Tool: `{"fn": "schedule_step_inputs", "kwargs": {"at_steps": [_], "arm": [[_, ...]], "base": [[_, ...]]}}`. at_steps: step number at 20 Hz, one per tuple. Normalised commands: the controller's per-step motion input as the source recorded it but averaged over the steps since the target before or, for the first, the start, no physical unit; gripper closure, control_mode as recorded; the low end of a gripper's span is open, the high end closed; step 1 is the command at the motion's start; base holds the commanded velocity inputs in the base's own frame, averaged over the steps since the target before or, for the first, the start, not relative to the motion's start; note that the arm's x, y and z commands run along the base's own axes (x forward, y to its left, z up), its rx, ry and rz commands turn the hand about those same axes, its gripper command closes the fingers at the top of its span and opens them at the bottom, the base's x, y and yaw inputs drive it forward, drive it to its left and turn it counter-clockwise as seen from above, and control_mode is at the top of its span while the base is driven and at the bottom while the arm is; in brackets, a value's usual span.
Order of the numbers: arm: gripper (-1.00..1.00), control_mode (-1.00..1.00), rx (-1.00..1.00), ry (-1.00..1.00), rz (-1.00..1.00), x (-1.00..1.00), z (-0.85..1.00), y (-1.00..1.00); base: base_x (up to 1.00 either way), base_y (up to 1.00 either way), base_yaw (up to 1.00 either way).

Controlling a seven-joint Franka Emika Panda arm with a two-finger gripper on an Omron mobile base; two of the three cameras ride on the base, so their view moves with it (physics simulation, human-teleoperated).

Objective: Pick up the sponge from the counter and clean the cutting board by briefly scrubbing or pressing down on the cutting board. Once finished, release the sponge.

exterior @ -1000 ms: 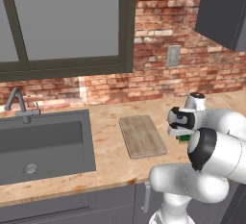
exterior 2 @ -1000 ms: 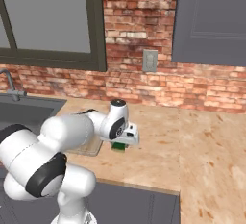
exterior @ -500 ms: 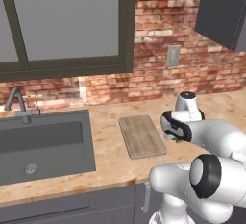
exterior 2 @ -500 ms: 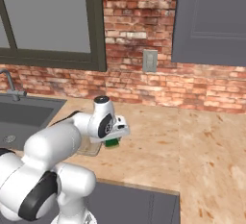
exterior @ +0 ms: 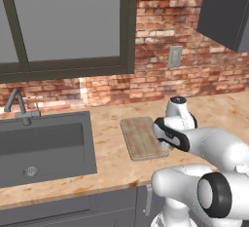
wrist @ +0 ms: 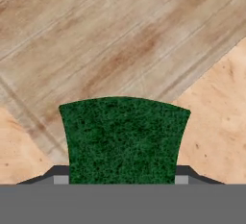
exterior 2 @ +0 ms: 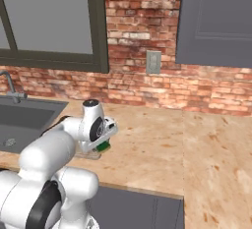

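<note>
Left base view: the white arm reaches in from the lower right, its wrist bent over the right edge of the cutting board (exterior: 141,137), which lies flat on the speckled counter (exterior: 109,123) just right of the dark sink (exterior: 44,145). The faucet (exterior: 18,105) stands at the far left, below the window (exterior: 68,24), and an outlet (exterior: 175,56) sits on the brick wall (exterior: 160,82). A second ago the hand hung farther right, clear of the board; it has since swung left to the board's right edge. The pincer itself is hidden behind the wrist here.

Right base view: the arm rises from the lower left, and the gripper (exterior 2: 102,144) points down at the counter with the sponge (exterior 2: 103,147) showing as a green patch beneath it. Since the earlier frames the hand and sponge have travelled left, toward the sink side. A dark cabinet (exterior 2: 216,21) hangs at the upper right.

Hand view: the sponge's dark green top lies between the two finger tips (wrist: 185,172), which press against its sides, so the pincer is clamped on it. Beyond it the board's wood grain spreads across the far field, with the sponge poised over the board's near corner and counter stone showing at either side.
</note>
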Motion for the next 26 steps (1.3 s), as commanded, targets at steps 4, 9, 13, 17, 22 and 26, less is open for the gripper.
{"fn": "schedule_step_inputs", "kwargs": {"at_steps": [4,9,13,17,22,26], "arm": [[1.00,-1.00,-0.03,0.22,0.49,0.01,0.00,0.31],[1.00,-1.00,-0.04,0.22,0.36,0.07,0.00,0.19],[1.00,-1.00,-0.06,0.04,0.14,0.02,-0.04,0.00],[1.00,-1.00,-0.06,0.00,0.04,0.02,-0.17,0.00],[1.00,-1.00,-0.04,-0.11,0.01,-0.22,-0.31,0.00],[1.00,-1.00,0.00,-0.12,0.00,-0.16,-0.26,0.00]], "base": [[0.00,0.00,0.00],[0.00,0.00,0.00],[0.00,0.00,0.00],[0.00,0.00,0.00],[0.00,0.00,0.00],[0.00,0.00,0.00]]}}
